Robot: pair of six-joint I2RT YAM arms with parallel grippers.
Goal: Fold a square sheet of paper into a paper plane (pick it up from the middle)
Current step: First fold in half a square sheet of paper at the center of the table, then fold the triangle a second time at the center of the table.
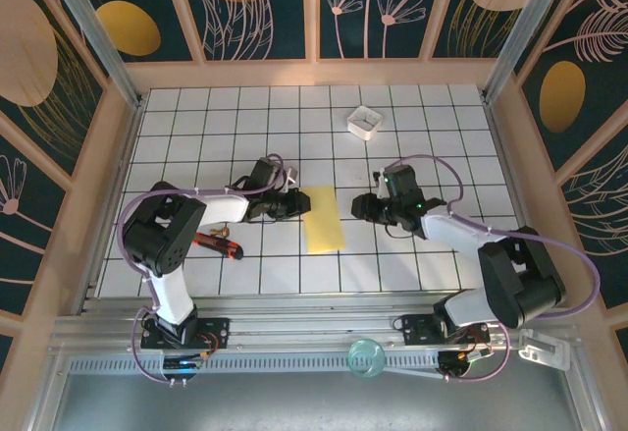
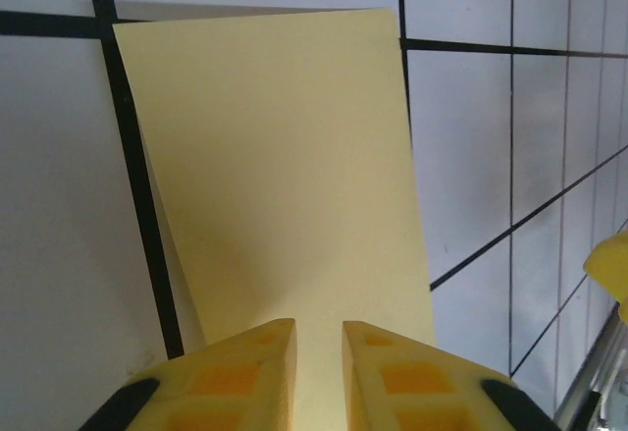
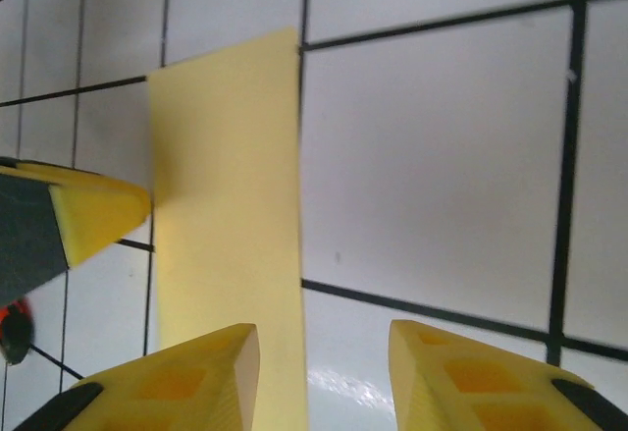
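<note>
Since the square sheet of paper (image 1: 325,219) lies folded mid-frame on the counter (image 1: 412,136), long axis top to bottom, your narrowly parted left gripper (image 1: 300,203) sits nearer than your wider-open right gripper (image 1: 357,206).

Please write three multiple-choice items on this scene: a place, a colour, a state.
1. Where is the white box? A. beyond the sheet of paper, on the table's far side; B. on the sheet; C. between the arm bases.
2. What colour is the sheet? A. blue; B. yellow; C. red.
3. How do the right fingers stand? A. shut on the sheet; B. apart, gripping nothing; C. holding the box.
Answers: 1 A, it sits near the far edge; 2 B, yellow in every view; 3 B, a wide gap shows between them.
</note>
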